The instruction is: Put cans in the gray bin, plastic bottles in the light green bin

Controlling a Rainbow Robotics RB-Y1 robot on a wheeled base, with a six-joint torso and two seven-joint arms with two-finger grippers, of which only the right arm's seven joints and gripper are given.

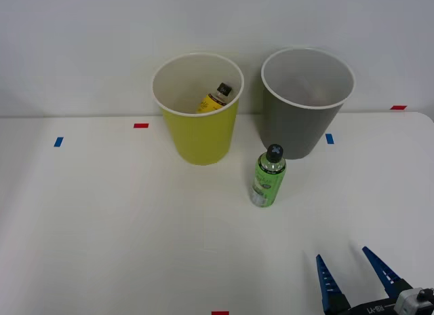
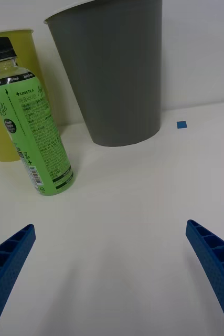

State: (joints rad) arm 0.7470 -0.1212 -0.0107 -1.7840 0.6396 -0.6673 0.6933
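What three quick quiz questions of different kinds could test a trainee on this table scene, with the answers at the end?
1. True or false: the green bottle stands upright on the table.
2. Which bin holds the yellow-labelled bottle? A) the gray bin B) the light green bin
3. Fill in: the right gripper has its fingers ____.

Key: 1 true; 2 B; 3 open, holding nothing, short of the green bottle.

The tool (image 1: pixel 356 278) has two blue ribbed tapering fingers (image 2: pixel 211 262) on a black-and-grey base.
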